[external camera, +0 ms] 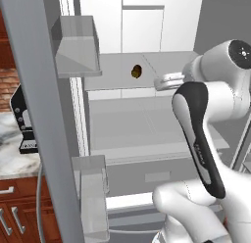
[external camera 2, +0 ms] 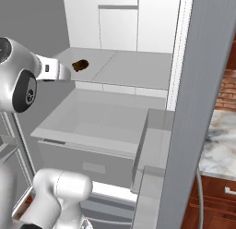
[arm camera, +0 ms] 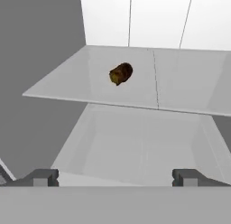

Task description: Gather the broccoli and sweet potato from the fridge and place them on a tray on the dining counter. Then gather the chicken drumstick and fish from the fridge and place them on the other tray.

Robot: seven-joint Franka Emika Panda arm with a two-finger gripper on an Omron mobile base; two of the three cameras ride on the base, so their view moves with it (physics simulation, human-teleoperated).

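On the fridge shelf (arm camera: 90,90) lies the sweet potato (arm camera: 121,73), a stubby brown lump on its side, alone near the shelf's middle seam. Long axis in the hand view runs lower-left to upper-right, roughly along the shelf. Gripper (arm camera: 115,177) sits back from the shelf's front edge, above the drawer level, aimed forward and slightly down at it. Fingers (arm camera: 41,177) spread wide, nothing between them. Forearm reaches in from outside the fridge.

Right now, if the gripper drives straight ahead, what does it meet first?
Probably the sweet potato on the fridge shelf. The open gripper points roughly at it, with nothing between. Depth is unclear, so it could meet the shelf's front edge first.
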